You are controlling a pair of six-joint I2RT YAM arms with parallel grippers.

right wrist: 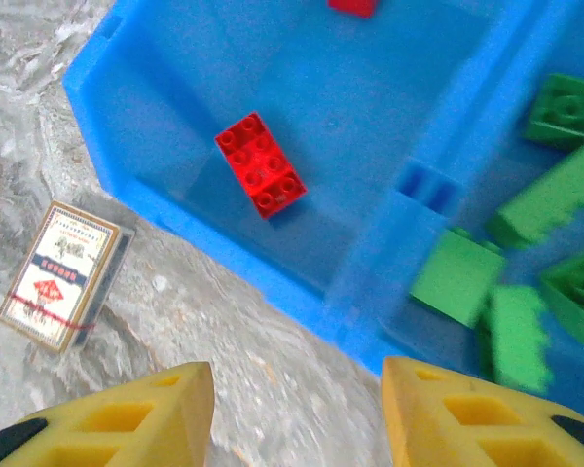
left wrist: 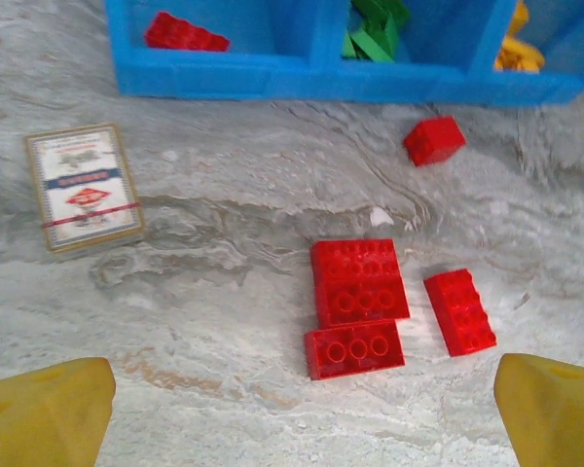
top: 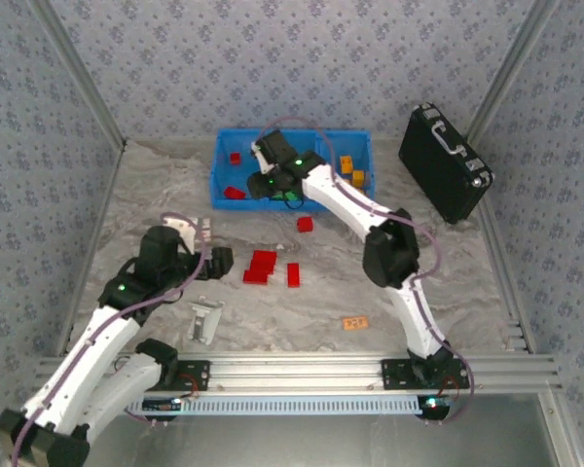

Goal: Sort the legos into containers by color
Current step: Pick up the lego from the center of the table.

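The blue tray (top: 217,170) stands at the back with three compartments. My right gripper (top: 263,185) hangs over the tray's front rim (right wrist: 243,268); its yellow fingers (right wrist: 146,418) stand apart with nothing between them. Two red bricks lie in the left compartment, green bricks (right wrist: 511,292) fill the middle one, and orange ones (top: 350,170) sit on the right. On the table lie more red bricks: a stacked pair (left wrist: 358,282), a flat one (left wrist: 353,348), a long one (left wrist: 458,311) and a small one (left wrist: 433,139). My left gripper (left wrist: 302,418) is open wide, raised and short of them.
A card deck (left wrist: 84,185) lies left of the red bricks, near the tray's front corner. The black case (top: 446,161) leans at the back right. A grey-white metal bracket (top: 206,319) and a pale-orange tag (top: 355,322) lie near the front edge.
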